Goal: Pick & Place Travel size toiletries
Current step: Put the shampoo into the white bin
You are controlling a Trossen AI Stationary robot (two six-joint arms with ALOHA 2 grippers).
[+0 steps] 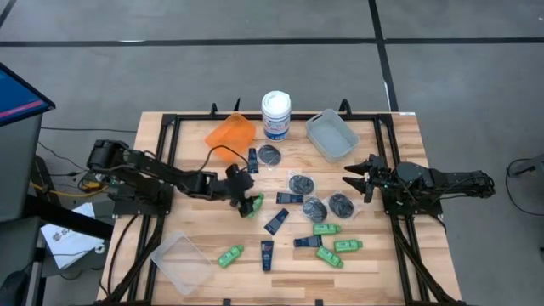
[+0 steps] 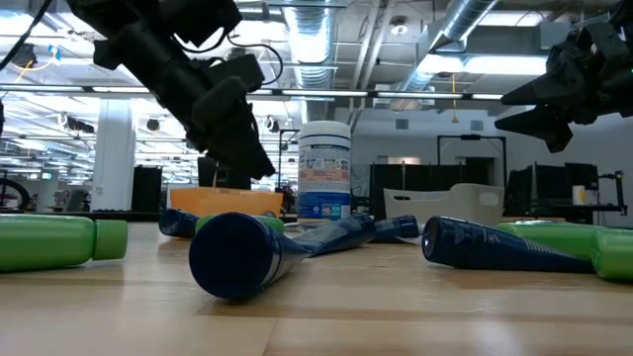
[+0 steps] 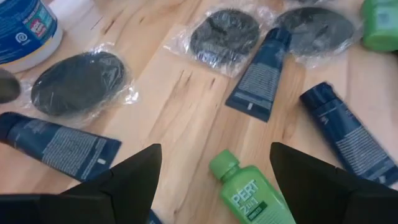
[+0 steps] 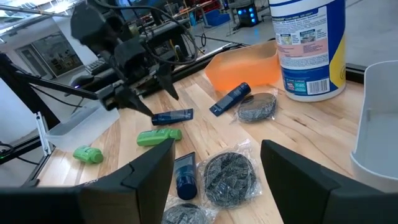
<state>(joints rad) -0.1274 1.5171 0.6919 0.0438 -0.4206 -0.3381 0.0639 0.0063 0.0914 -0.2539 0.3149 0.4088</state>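
Your left tool (image 1: 247,201) hung released over a green bottle (image 1: 252,203) mid-desk (image 1: 195,225); your right tool (image 1: 355,177), at 3 o'clock, was spread, empty.

The place was an industrial lab or workshop hall. Exposed ceiling ducts (image 2: 465,25) and strip lights ran overhead, the floor (image 1: 255,76) was bare grey concrete, and a wooden worktable (image 1: 195,229) stood on a black frame.
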